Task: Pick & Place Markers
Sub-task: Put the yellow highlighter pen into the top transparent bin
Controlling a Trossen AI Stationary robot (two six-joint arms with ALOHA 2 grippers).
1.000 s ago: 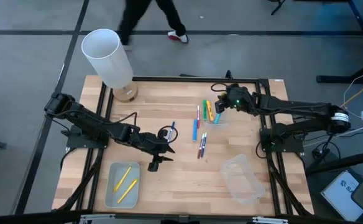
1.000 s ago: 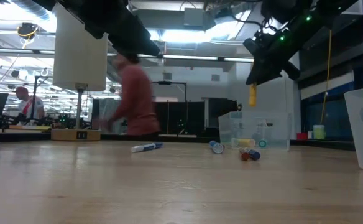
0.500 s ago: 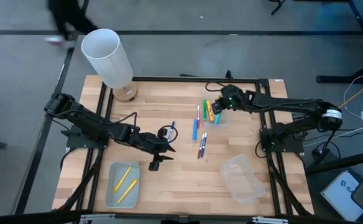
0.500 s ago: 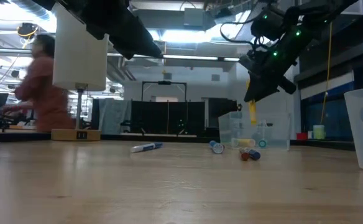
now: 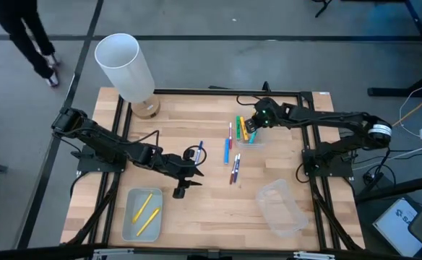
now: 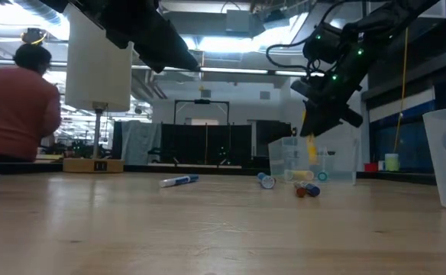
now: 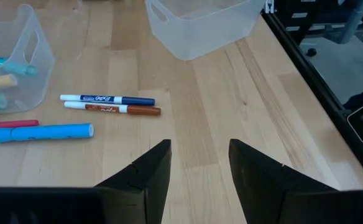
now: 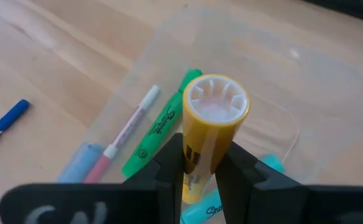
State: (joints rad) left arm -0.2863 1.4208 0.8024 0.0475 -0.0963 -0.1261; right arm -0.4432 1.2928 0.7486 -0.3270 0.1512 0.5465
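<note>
Wooden table (image 5: 211,202) under me, lab room behind. I'm holding my right hand (image 8: 200,163) directly above the small clear tray (image 8: 306,93), fingers clamped on the yellow marker (image 8: 211,127), its long axis hanging near vertical over the green marker (image 8: 160,127) inside. My left hand (image 7: 197,165) is hovering half-spread and empty, with the blue marker (image 7: 107,99) and brown marker (image 7: 116,109) lying crosswise ahead.
</note>
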